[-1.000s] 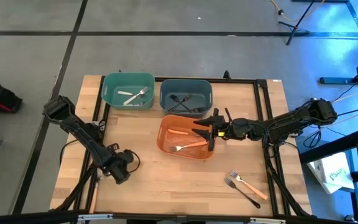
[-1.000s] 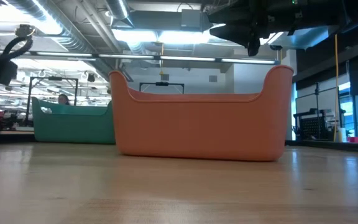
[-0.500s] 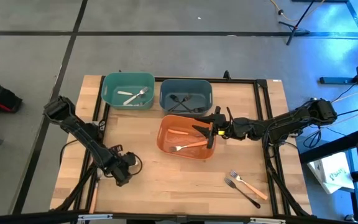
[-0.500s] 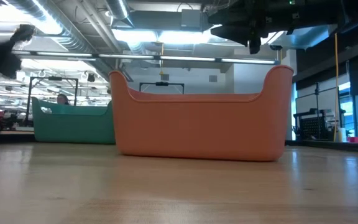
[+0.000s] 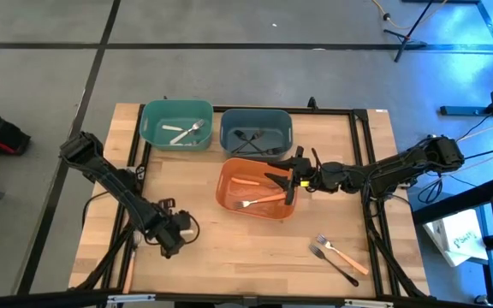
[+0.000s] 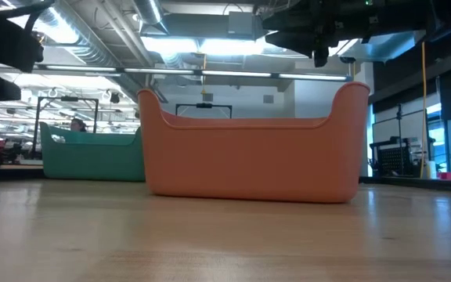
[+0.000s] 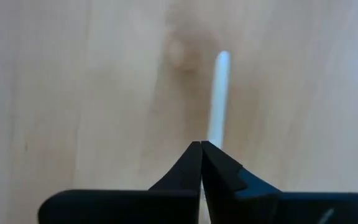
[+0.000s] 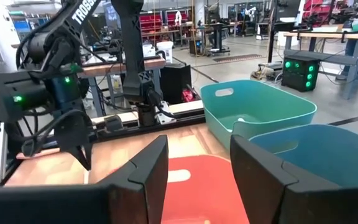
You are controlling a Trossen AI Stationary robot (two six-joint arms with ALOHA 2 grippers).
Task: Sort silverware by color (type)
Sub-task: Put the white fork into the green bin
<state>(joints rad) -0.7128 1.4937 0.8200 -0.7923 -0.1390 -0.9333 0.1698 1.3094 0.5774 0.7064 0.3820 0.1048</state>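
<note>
Left gripper [image 5: 175,240]: lowered near the table's front-left corner, fingers [image 7: 194,163] closed tip to tip. Right gripper [image 5: 291,180]: extended from the right edge toward the table's middle, fingers [image 8: 145,171] spread apart.

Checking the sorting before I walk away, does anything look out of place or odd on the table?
Nothing is spilled or damaged. Two forks, one black and one orange-handled, lie unsorted on the table near its right front corner.

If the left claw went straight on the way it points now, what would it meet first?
Probably the wooden table: the left claw points down at it, shut above a white utensil lying there. How close the tips are is unclear.
</note>
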